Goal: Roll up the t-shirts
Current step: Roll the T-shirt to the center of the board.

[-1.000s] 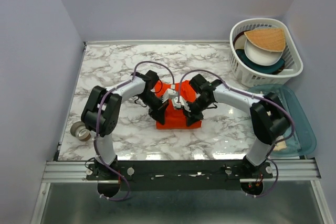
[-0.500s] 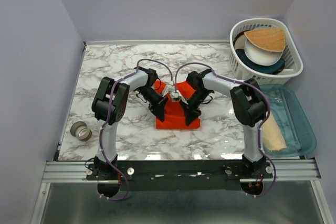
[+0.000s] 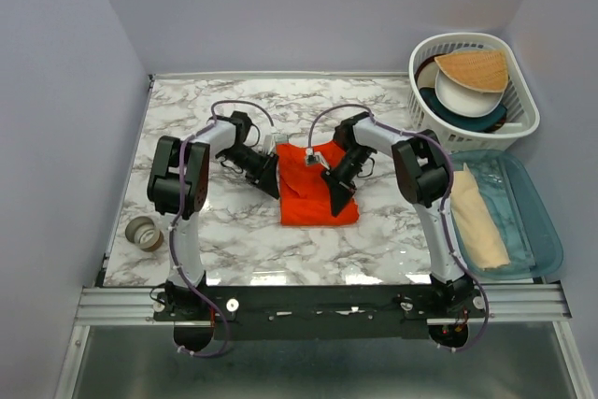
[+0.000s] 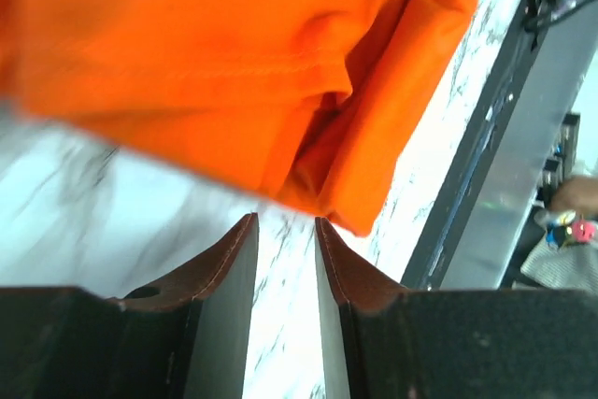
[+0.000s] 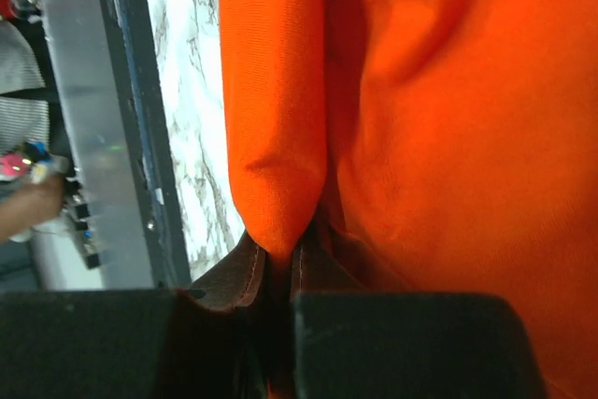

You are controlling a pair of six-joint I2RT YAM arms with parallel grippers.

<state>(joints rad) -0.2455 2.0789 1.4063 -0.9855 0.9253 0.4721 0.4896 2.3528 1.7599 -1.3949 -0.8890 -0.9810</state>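
Observation:
The orange-red t-shirt [image 3: 313, 189] lies folded into a small block at the middle of the marble table. My left gripper [image 3: 272, 178] sits at the shirt's left edge, open and empty; in the left wrist view the shirt [image 4: 280, 72] is just beyond the fingertips [image 4: 245, 231] of the left gripper [image 4: 283, 223]. My right gripper [image 3: 337, 199] is on the shirt's right side, shut on a fold of the fabric; the right wrist view shows the cloth [image 5: 280, 156] pinched at the right gripper [image 5: 278, 254].
A white basket [image 3: 523, 100] of dishes stands at the back right. A teal tray [image 3: 537, 221] holding a beige cloth [image 3: 478, 217] lies at the right edge. A roll of tape [image 3: 143, 232] sits at the front left.
The left gripper has come off the shirt and moved left and back to its edge. The right gripper stayed on the shirt's right side. The shirt lies flatter.

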